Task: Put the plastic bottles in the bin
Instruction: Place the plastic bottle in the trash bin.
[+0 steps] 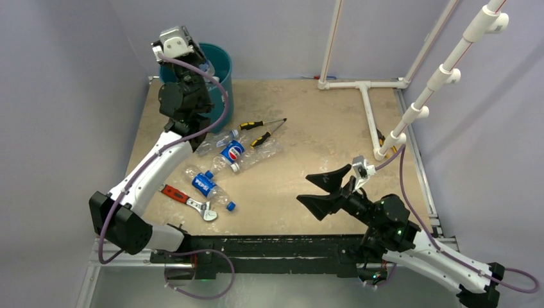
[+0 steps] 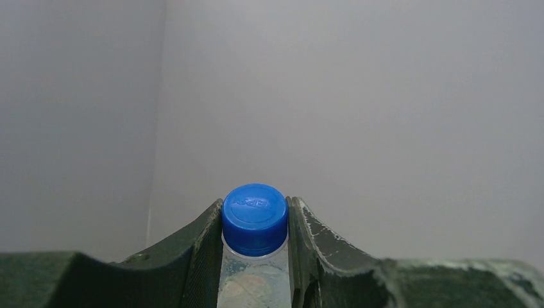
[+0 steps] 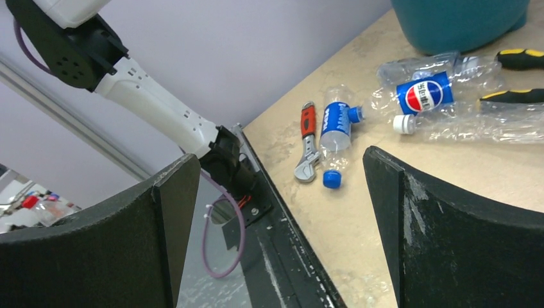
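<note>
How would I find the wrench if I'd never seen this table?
Start at the beige table and look toward its near left corner. Next to the nearest Pepsi bottle lies the wrench. It is the only thing with a red handle and a silver head; the screwdrivers are yellow and black.

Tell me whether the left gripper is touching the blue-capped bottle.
Touching. In the left wrist view, the left gripper has both fingers pressed against the bottle at its blue cap, no gap.

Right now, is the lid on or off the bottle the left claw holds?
On. The blue cap tops the bottle pinched in the left gripper.
</note>
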You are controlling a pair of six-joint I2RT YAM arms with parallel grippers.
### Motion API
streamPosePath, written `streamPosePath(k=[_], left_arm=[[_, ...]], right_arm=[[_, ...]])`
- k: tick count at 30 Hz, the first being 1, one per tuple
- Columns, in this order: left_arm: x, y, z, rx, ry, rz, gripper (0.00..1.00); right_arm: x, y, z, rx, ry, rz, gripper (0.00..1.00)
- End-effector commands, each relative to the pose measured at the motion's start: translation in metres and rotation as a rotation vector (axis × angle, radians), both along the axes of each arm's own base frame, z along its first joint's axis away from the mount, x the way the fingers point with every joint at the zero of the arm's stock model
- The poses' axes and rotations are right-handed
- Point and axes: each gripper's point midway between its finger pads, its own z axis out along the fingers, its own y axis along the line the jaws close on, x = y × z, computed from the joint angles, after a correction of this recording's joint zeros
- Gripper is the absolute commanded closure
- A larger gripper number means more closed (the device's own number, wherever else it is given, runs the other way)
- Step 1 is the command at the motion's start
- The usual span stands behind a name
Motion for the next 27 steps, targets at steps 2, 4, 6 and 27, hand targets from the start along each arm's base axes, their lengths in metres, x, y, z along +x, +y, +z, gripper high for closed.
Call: streamPosePath(k=[2, 4, 6, 27], left_arm=[[0.000, 0.040, 0.009, -0.112, -0.155, 0.038, 1.00], [0.011, 0.050, -0.010, -0.140, -0.134, 0.029, 1.00], [0.023, 0.058, -0.027, -0.165, -0.103, 0.018, 1.00], [0.137, 0.036, -0.190, -0.171, 0.321, -0.229, 1.00]], right_arm=[[-0.009, 0.006, 0.002, 0.058, 0.037, 0.062, 0.01], [-0.007, 0.007, -0.005, 0.057, 0.059, 0.062, 0.01], [-0.008, 0.008, -0.009, 0.072, 0.073, 0.067, 0.01], [0.002, 0.022, -0.029, 0.025, 0.127, 0.059, 0.01]])
